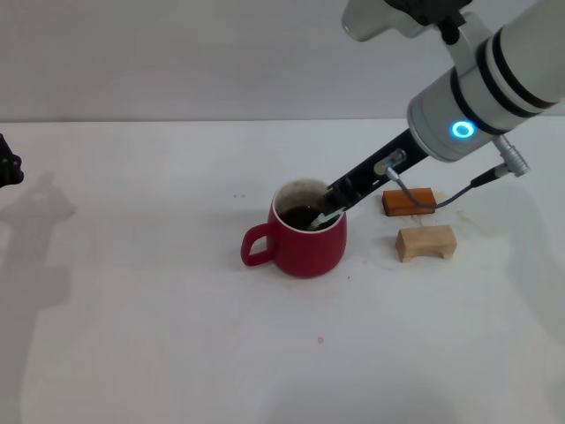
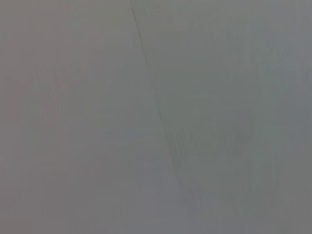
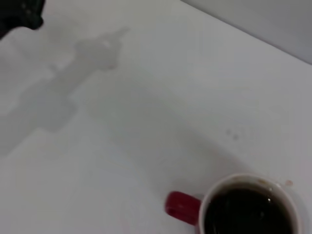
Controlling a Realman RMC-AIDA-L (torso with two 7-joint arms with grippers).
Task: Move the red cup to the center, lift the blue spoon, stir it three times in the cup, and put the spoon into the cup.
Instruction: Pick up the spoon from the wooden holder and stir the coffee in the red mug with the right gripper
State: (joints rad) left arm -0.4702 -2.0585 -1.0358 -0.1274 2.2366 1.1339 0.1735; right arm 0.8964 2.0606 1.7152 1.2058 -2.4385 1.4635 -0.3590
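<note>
The red cup [image 1: 306,234] stands near the middle of the white table, its handle pointing to my left, with dark liquid inside. It also shows in the right wrist view [image 3: 183,207], where the spoon is not visible. My right gripper [image 1: 339,196] reaches down from the right over the cup's far right rim. It is shut on the blue spoon [image 1: 325,215], whose pale handle slants down into the liquid; its bowl is hidden. My left gripper [image 1: 7,161] is parked at the far left edge, only partly in view.
An orange-brown block [image 1: 408,202] and a pale wooden arch block [image 1: 425,242] lie just right of the cup, under my right arm. A dark cable [image 1: 450,196] hangs from the right wrist above them. The left wrist view shows only a grey surface.
</note>
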